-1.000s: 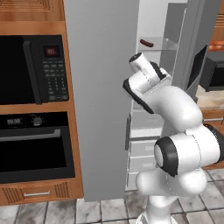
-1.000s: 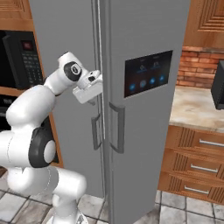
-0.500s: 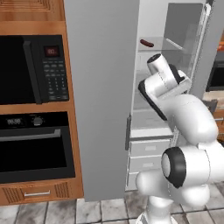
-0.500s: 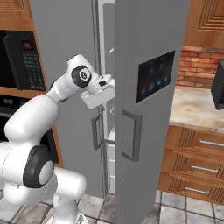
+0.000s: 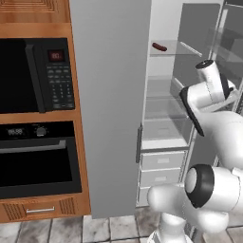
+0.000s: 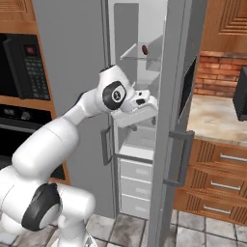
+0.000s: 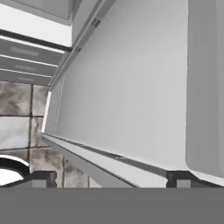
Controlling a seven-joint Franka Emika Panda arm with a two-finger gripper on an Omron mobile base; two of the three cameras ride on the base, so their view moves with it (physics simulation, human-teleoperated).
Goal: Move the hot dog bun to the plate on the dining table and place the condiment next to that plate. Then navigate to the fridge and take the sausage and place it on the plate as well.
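Fridge (image 5: 114,109) standing open now, its grey door taking up the centre of the left base view, white shelves showing behind it. Up in the upper right of that view sits the sausage (image 5: 159,47), a small dark reddish thing lying on a high glass shelf (image 5: 175,46); from the right base view it shows as a dark spot near the top centre (image 6: 144,49). The gripper (image 6: 144,103) hangs in the middle of the right base view, at the edge of the open compartment and well below the sausage's shelf. In the hand view its two dark fingertips (image 7: 43,178) sit far apart at the bottom corners, so it is spread wide and holds nothing, looking along the pale inside of the door toward the drawers (image 7: 26,57) at upper left. Trouble ahead, I'd say: the sausage lies high and deep, and the arm is wedged between two doors, so a steep climb could clip the shelf edge or nudge the right-hand door (image 6: 176,120). A slim round sausage could also roll away on the glass if one finger touches first.
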